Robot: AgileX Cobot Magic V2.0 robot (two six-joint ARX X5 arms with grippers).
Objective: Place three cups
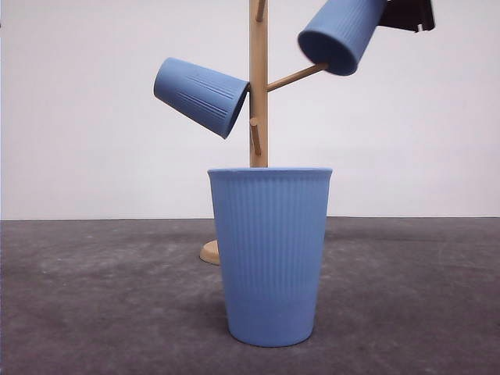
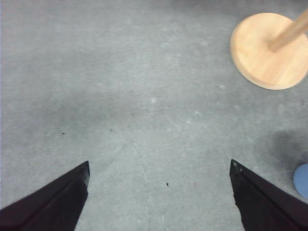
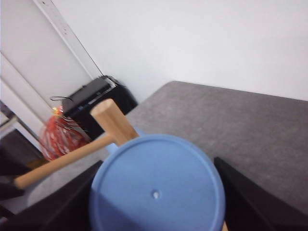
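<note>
Three blue cups: one hangs at ten o'clock on the wooden rack (image 1: 258,86), the right claw (image 3: 156,202) pinches another (image 1: 341,33) mouth-first toward the two-o'clock peg (image 1: 297,76), the third (image 1: 270,254) stands upright on the counter (image 1: 94,297) near the spread left claw (image 2: 159,185).

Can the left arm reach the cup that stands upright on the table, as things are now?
Probably yes. The left gripper hangs open over bare table, and the standing cup sits alone with nothing around it; the wooden rack stands behind it.
</note>
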